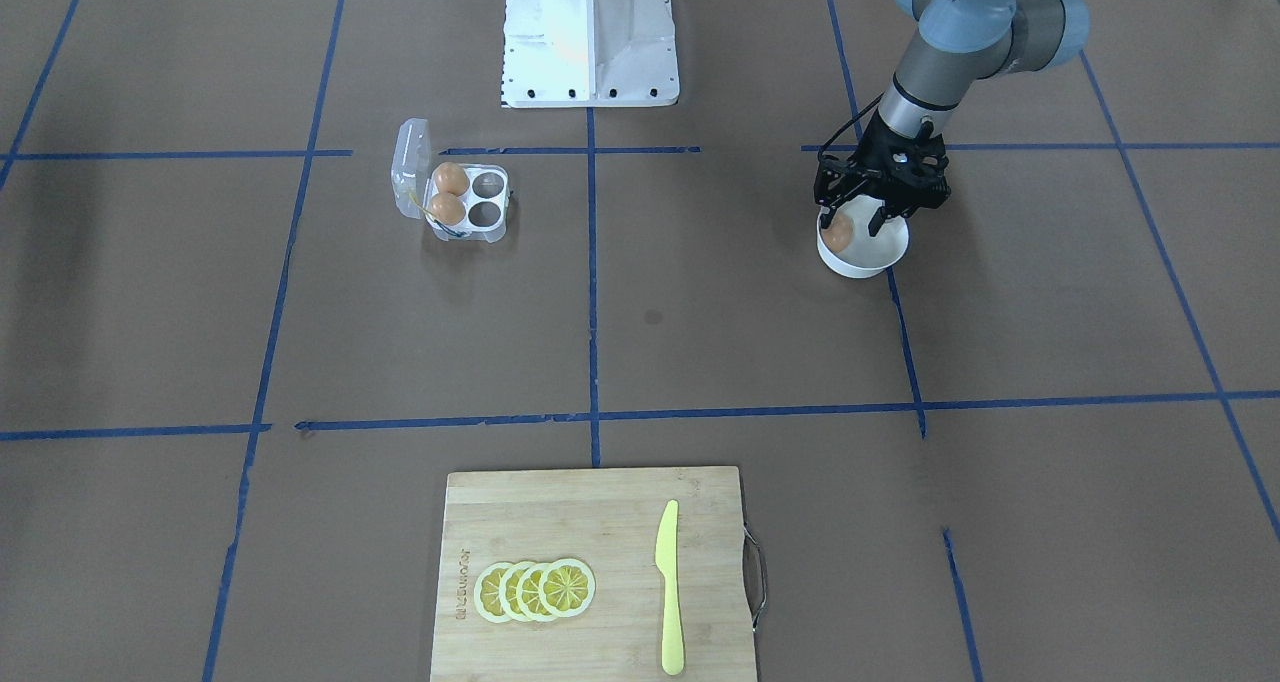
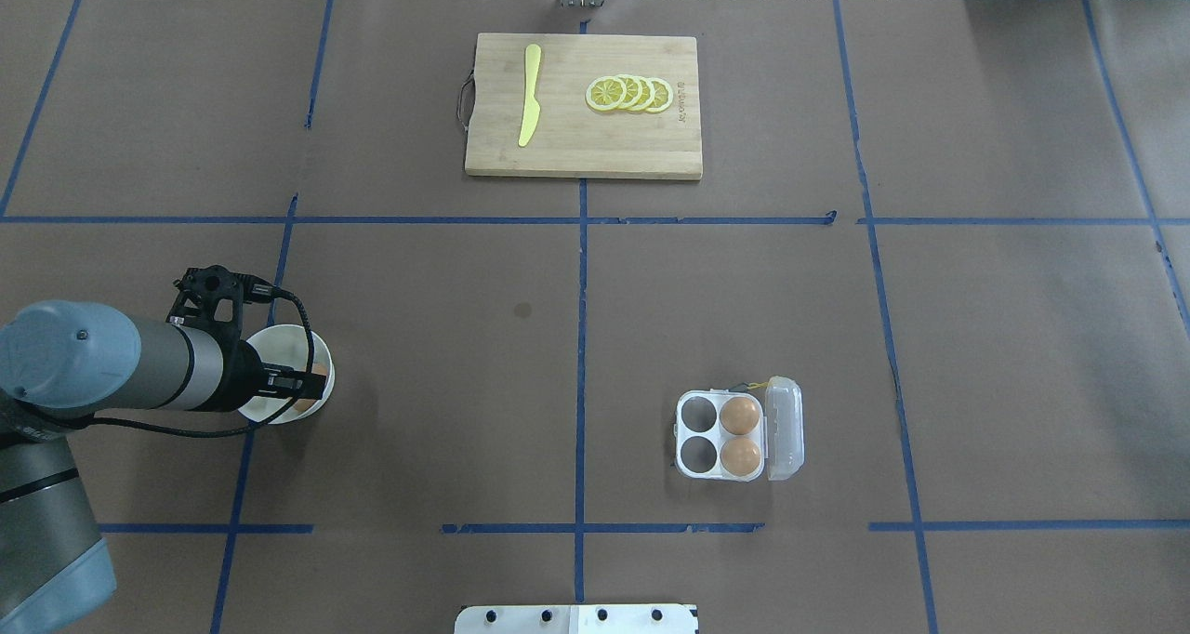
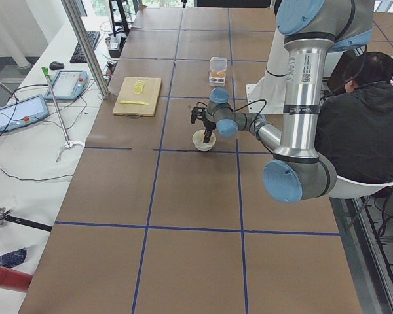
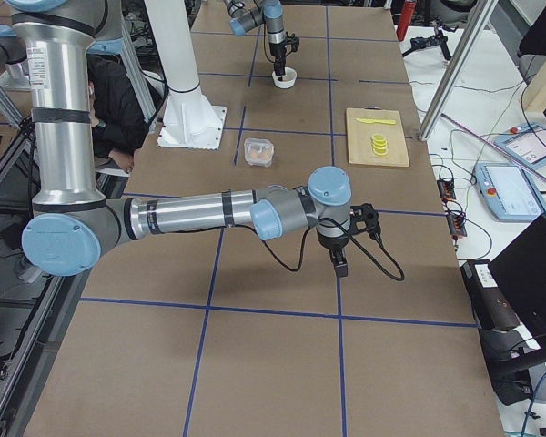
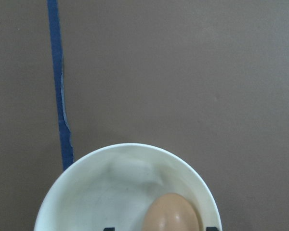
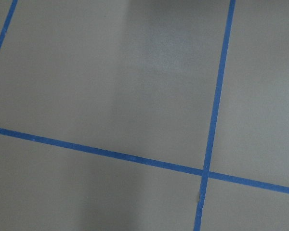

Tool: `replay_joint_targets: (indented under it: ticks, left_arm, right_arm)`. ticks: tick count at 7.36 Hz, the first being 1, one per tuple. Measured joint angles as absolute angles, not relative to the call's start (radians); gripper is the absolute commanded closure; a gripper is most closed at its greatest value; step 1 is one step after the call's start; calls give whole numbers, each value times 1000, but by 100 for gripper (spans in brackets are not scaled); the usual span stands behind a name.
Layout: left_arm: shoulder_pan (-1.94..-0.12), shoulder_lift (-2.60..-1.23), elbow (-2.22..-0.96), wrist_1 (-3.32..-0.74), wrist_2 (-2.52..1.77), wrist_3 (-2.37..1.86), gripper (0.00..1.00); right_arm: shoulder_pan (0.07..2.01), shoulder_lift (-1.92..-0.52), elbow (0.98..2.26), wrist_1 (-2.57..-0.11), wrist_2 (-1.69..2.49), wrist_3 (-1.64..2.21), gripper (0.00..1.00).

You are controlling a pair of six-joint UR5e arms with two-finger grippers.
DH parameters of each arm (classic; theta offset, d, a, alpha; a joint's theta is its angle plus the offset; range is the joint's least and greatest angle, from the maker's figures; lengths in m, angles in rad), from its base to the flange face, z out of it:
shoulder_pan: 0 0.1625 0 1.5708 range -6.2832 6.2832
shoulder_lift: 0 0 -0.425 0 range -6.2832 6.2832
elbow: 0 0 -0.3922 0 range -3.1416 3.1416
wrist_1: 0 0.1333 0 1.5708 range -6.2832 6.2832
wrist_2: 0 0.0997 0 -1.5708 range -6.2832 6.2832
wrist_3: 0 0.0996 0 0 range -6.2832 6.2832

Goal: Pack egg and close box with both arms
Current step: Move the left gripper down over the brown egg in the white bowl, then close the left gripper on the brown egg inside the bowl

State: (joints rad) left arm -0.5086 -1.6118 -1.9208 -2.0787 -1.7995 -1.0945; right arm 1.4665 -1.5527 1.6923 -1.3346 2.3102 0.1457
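Left wrist-mounted view puts the egg (image 5: 171, 214) at the bottom of my screen. It lies in the white bowl (image 5: 86, 166), off to one side, with a dark fingertip just showing on either side of it and the egg nearer one of them. On the exterior front-facing camera I see the left gripper (image 1: 852, 220) pointing down into the bowl, its jaws spread wide around the egg and gripping nothing.

The box (image 2: 720, 434) sits well apart from the bowl, across the centre tape line on the robot's right half of the table. Its clear lid (image 2: 784, 428) is swung open on the side away from the bowl. Two more eggs (image 2: 740, 416) fill the two cups beside the lid, and the two cups nearer the bowl are empty.

The right gripper (image 4: 339, 264) shows clearly only in the exterior right view. It points down over bare brown paper at the end of the low, outstretched right arm (image 4: 191, 216), and I cannot tell how far its jaws are apart. Its wrist camera shows me only the brown surface and three blue tape lines (image 6: 209, 144), two of them crossing.

At the table's far edge from the robot lies a wooden cutting board (image 2: 632, 146) with a row of overlapping lemon slices (image 2: 629, 94) and a yellow knife (image 2: 530, 104) beside them. The white base block (image 1: 590, 32) stands between the arms, and a seated person (image 3: 363, 124) in dark clothing shows behind the left arm (image 3: 301, 98).
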Motion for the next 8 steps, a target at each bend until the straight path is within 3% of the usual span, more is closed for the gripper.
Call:
replay_joint_targets:
  ticks: [2, 3, 5, 6, 8]
  left_arm:
    - [-504, -1623, -1892, -2087, -1798, -1094, 33]
    - [-503, -1629, -1882, -2090, -1798, -1094, 39]
    - [-502, -1632, -1877, -2091, -1798, -1093, 85]
    - [-502, -1632, -1878, -2091, -1798, -1091, 100]
    - [-506, -1632, -1886, -2091, -1798, -1084, 100]
  right_arm:
    - [1466, -1555, 1694, -1335, 2310, 146, 0]
    - [1466, -1557, 1694, -1334, 2310, 145, 0]
    - [1466, -1558, 1695, -1334, 2310, 144, 0]
    - [1466, -1558, 1696, -1334, 2311, 144, 0]
    - [1467, -1558, 1696, -1333, 2311, 144, 0]
